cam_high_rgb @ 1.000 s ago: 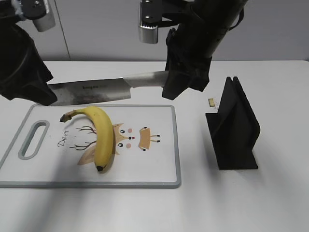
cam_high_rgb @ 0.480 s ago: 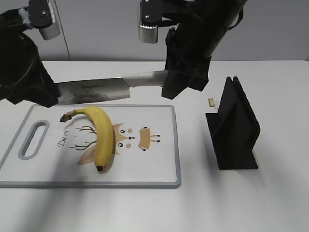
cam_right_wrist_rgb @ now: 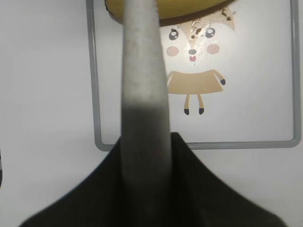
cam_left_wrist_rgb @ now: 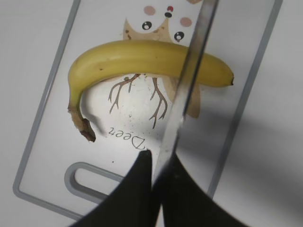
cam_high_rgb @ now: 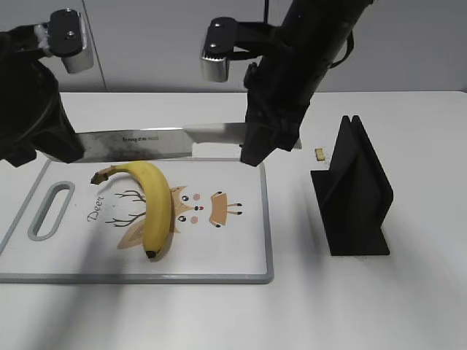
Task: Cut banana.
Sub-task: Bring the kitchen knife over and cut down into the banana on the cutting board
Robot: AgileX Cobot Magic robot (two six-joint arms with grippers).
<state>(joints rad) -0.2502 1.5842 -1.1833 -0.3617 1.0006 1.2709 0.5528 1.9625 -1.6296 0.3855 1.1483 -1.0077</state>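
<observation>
The yellow banana (cam_high_rgb: pixel 155 208) lies on the white cutting board (cam_high_rgb: pixel 264 219), stem to the far left, black tip toward the front. A long kitchen knife (cam_high_rgb: pixel 157 141) hangs level above the board's far edge, just behind the banana. My left gripper (cam_high_rgb: pixel 64 149) is shut on the blade's tip end. My right gripper (cam_high_rgb: pixel 255 146) is shut on the grey handle. In the left wrist view the blade (cam_left_wrist_rgb: pixel 184 94) crosses over the banana (cam_left_wrist_rgb: pixel 142 59) between the jaws (cam_left_wrist_rgb: pixel 158 161). In the right wrist view the handle (cam_right_wrist_rgb: pixel 142 61) runs out of the jaws (cam_right_wrist_rgb: pixel 144 142) toward the banana (cam_right_wrist_rgb: pixel 165 9).
A black knife stand (cam_high_rgb: pixel 354 189) stands right of the board. A small tan scrap (cam_high_rgb: pixel 319 154) lies on the white table beside it. The board has a handle slot (cam_high_rgb: pixel 49 211) at its left end and a deer print.
The knife has levelled out and come down a little toward the banana. Both arms moved with it; the left gripper has shut on the blade and the right keeps its hold. The banana has not moved.
</observation>
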